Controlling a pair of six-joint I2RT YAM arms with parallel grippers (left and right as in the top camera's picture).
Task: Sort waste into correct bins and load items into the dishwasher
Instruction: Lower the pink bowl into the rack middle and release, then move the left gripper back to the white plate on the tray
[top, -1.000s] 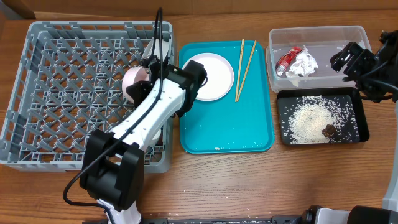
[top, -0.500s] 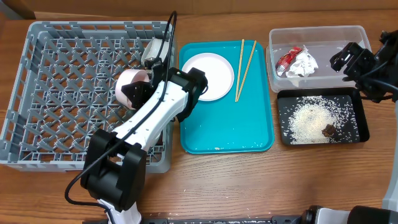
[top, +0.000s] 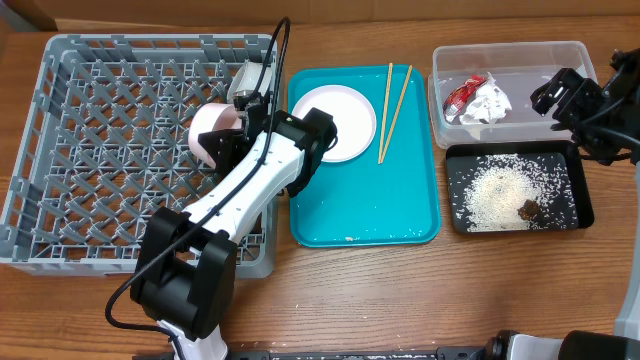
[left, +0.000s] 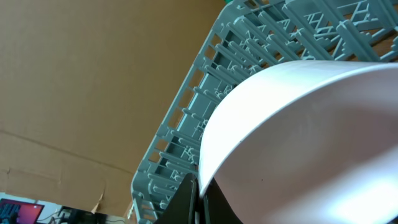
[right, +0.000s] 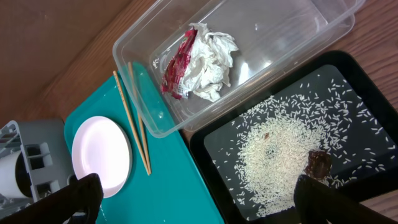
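Note:
My left gripper (top: 228, 140) is shut on the rim of a white bowl (top: 212, 133) and holds it over the grey dish rack (top: 100, 150); the bowl fills the left wrist view (left: 305, 143). The white plate (top: 338, 122) and the chopsticks (top: 393, 98) lie on the teal tray (top: 365, 200). The red-and-white wrapper (top: 477, 100) lies in the clear tub (top: 510, 55). Rice (top: 495, 193) and a brown lump (top: 528, 209) lie in the black tray (top: 580, 190). My right gripper (top: 560, 95) is open and empty above the tub's right end.
A second white bowl or cup (top: 243, 82) stands in the rack behind the left arm. Brown cardboard (left: 93, 81) stands beyond the rack. Bare wooden table (top: 400, 300) runs along the front.
My left gripper has tilted the bowl and raised it a little over the rack. The right arm has not moved.

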